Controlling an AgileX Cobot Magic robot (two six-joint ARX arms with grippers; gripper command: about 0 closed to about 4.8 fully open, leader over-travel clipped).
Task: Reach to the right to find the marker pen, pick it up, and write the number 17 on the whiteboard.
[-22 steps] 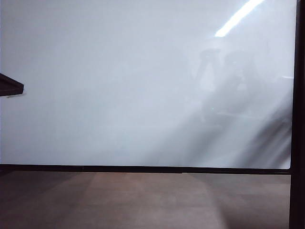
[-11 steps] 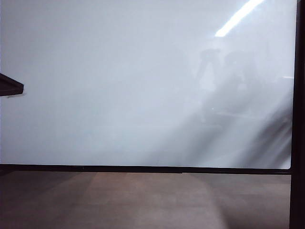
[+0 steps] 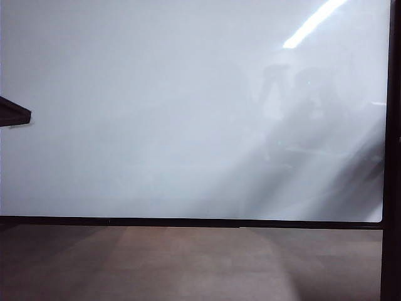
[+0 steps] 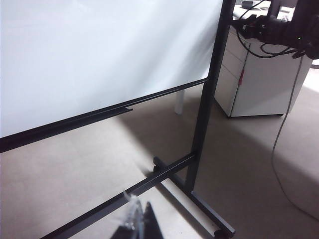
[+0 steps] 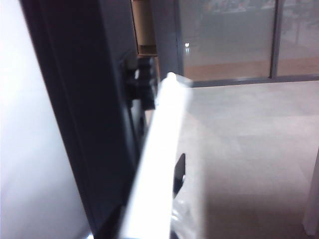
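The whiteboard (image 3: 156, 113) fills the exterior view, glossy white with a thin black frame; only the tip of my left gripper shows there. In the right wrist view a long white marker pen (image 5: 160, 154) runs up from between the jaws, close beside the board's black side post (image 5: 84, 124). My right gripper (image 5: 149, 230) is shut on the pen, with a taped fingertip (image 5: 188, 219) against its side. In the left wrist view my left gripper (image 4: 140, 219) hangs shut and holds nothing, above the floor in front of the whiteboard (image 4: 89, 55).
A brown wood-grain surface (image 3: 188, 263) lies below the board. The dark tip of my left gripper juts in at the left. The stand's base bars (image 4: 164, 174), a white cabinet (image 4: 259, 74) and loose cables (image 4: 281, 144) are nearby. A black knob (image 5: 142, 82) sits on the post.
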